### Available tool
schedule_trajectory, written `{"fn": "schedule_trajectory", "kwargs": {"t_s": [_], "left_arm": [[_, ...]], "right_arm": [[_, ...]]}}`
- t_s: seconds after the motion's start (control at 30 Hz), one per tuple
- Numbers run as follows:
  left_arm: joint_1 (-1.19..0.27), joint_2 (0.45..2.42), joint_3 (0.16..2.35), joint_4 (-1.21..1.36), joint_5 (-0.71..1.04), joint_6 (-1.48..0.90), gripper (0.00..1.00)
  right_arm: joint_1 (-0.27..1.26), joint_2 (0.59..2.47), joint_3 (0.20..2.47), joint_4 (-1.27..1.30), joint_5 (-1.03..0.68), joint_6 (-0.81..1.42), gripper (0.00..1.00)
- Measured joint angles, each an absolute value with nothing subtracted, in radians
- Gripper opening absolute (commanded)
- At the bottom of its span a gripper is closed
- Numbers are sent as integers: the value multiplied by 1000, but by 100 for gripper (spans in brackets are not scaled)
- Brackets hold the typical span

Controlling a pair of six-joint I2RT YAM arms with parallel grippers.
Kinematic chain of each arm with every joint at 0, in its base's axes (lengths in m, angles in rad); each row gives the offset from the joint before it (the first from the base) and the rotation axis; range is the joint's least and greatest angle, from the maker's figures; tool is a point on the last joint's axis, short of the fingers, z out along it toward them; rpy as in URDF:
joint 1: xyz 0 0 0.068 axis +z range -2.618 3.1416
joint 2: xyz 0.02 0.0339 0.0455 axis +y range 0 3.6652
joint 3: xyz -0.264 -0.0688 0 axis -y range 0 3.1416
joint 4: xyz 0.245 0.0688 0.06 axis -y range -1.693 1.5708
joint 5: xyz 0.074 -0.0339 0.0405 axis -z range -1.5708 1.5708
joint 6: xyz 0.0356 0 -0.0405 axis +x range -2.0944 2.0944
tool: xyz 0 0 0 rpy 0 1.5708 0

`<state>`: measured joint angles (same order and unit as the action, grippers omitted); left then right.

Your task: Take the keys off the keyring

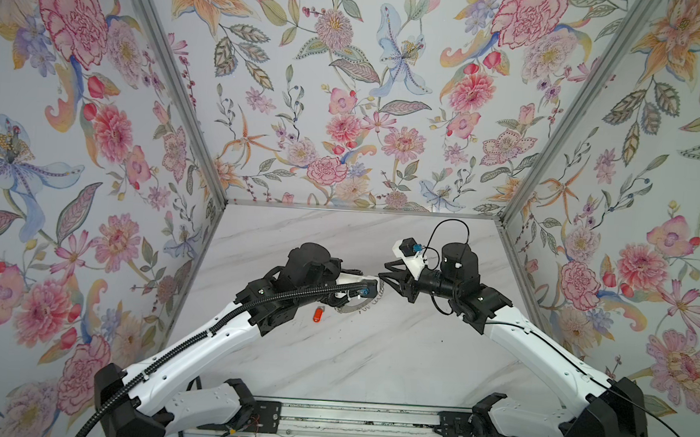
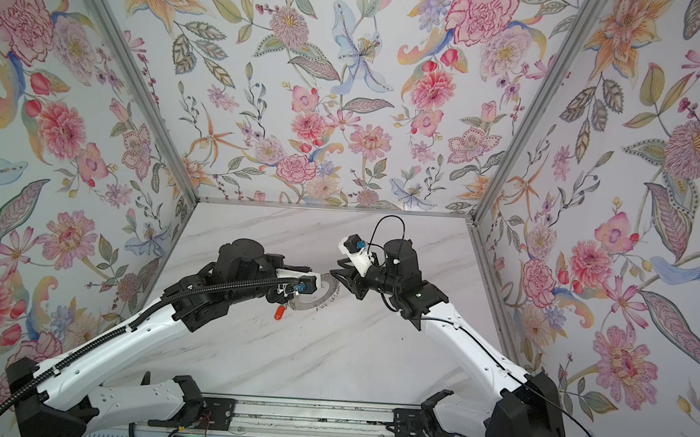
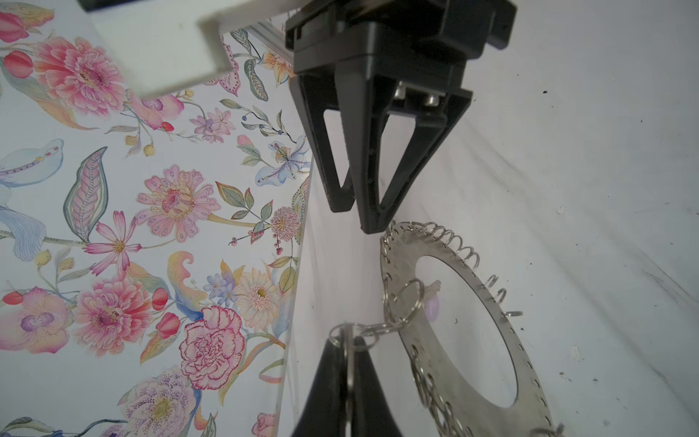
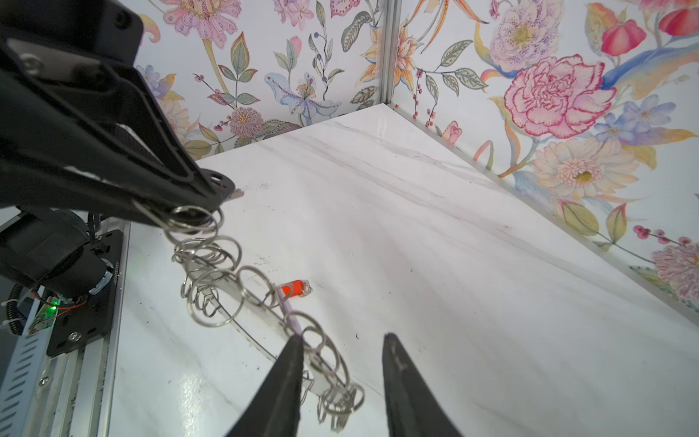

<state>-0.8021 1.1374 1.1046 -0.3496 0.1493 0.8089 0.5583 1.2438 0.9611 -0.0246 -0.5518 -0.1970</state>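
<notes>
The keyring (image 3: pixel 410 248) is a wide flat silver ring with wire loops round its rim. It hangs tilted between both grippers, also seen in both top views (image 1: pixel 349 310) (image 2: pixel 318 298). My left gripper (image 3: pixel 350 336) is shut on a small wire ring chained to the keyring's rim. The right gripper (image 4: pixel 343 337) is open, with rim loops (image 4: pixel 329 363) lying between its fingers close to one finger (image 4: pixel 291 374). A pale lilac tag (image 3: pixel 433 306) hangs at the ring's hole. The orange-red fob (image 1: pixel 318 313) (image 4: pixel 295 288) lies on the table, apart from the ring.
The white marble table (image 1: pixel 373 354) is closed in by floral walls (image 1: pixel 347 103) at the back and both sides. A metal rail (image 1: pixel 352 419) with the arm bases runs along the front edge. Both arms meet over the table's middle.
</notes>
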Motion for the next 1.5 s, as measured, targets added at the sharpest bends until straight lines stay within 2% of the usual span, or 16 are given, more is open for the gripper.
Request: {"fn": "schedule_trajectory", "kwargs": {"t_s": [0.43, 0.9, 1.5], "left_arm": [[-794, 1131, 1039, -249, 146, 957, 0], [-746, 1141, 1036, -192, 176, 1045, 0], [-730, 1161, 1036, -189, 259, 1105, 0]], "right_arm": [[565, 1383, 1066, -26, -666, -207, 37], [588, 1363, 1066, -85, -715, -225, 36], [596, 1356, 1066, -23, -792, -224, 32]]}}
